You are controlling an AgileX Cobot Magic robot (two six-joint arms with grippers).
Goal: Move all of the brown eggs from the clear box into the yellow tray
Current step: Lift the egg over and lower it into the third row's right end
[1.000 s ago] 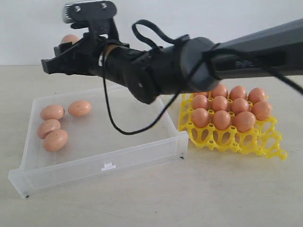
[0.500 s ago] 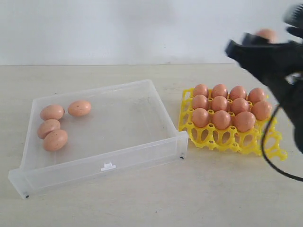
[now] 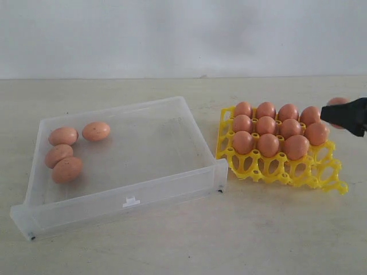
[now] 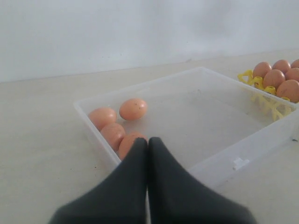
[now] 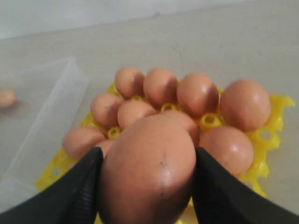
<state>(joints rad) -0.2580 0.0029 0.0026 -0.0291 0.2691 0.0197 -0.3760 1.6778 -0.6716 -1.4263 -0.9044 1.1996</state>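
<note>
Nearest, the left gripper faces the clear box, tips pressed together and empty. The box lies left of the yellow tray, with four brown eggs at its end away from the tray. The tray's rear rows hold eleven eggs, and at its far right edge the right gripper pinches another brown egg.

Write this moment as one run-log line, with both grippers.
right gripper: shut on brown egg, near yellow tray | left gripper: shut, empty | clear box: four eggs
</note>
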